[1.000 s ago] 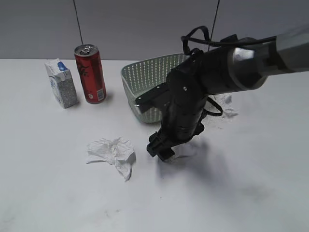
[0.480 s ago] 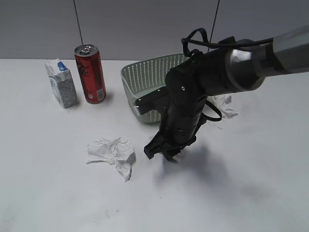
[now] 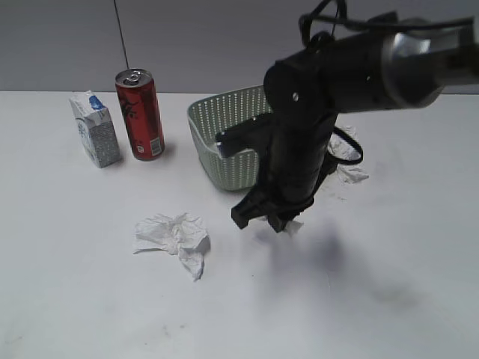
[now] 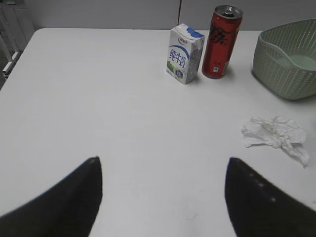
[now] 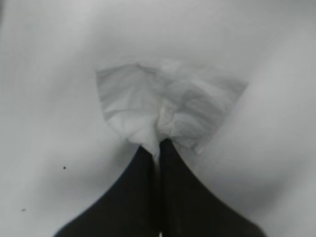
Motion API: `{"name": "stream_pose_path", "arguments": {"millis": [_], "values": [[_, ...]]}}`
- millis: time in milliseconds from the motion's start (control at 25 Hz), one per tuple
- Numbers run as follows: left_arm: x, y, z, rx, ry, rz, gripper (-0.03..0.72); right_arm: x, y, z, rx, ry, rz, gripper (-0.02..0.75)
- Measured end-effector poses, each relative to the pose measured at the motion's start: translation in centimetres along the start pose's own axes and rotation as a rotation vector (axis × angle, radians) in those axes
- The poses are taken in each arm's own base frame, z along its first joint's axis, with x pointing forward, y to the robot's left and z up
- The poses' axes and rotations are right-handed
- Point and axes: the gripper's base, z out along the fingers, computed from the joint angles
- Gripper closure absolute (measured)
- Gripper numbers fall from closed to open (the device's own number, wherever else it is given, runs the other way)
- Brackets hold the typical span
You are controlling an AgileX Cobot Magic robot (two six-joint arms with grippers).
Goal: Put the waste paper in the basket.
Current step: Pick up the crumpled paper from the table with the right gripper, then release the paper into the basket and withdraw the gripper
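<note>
Beside basket (image 3: 224, 134) — right tool (image 5: 157, 143) pinching paper (image 5: 168, 111)

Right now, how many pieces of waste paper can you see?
3: one loose on the table, one pinched in the right gripper as paper, one behind the arm beside the basket at. More could be hidden inside the basket.

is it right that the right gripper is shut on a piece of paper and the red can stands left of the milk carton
Not quite. The right gripper is shut on a piece of paper, as the right wrist view shows, but the red can stands right of the milk carton, not left; the exterior view shows it.
</note>
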Motion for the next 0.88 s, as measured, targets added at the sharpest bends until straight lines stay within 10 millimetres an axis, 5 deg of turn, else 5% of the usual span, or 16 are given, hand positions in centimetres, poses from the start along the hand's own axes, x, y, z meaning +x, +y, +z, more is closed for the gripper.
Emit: {"name": "stream_pose_path", "arguments": {"millis": [360, 480, 680, 880], "values": [[0.0, 0.0, 0.0, 0.0, 0.0, 0.0, 0.097, -2.7, -0.6, -11.6, 0.088, -0.348, -0.118, 0.746], [0.0, 0.0, 0.0, 0.0, 0.0, 0.0, 0.097, -4.4, -0.8, -14.0, 0.148, -0.538, -0.184, 0.746], [0.0, 0.0, 0.0, -0.001, 0.0, 0.0, 0.097, -6.3, -1.2, -15.3, 0.234, -0.768, -0.311, 0.746], [0.0, 0.0, 0.0, -0.001, 0.0, 0.0, 0.097, -7.9, -3.1, -13.2, 0.249, -0.829, -0.319, 0.743]]}}
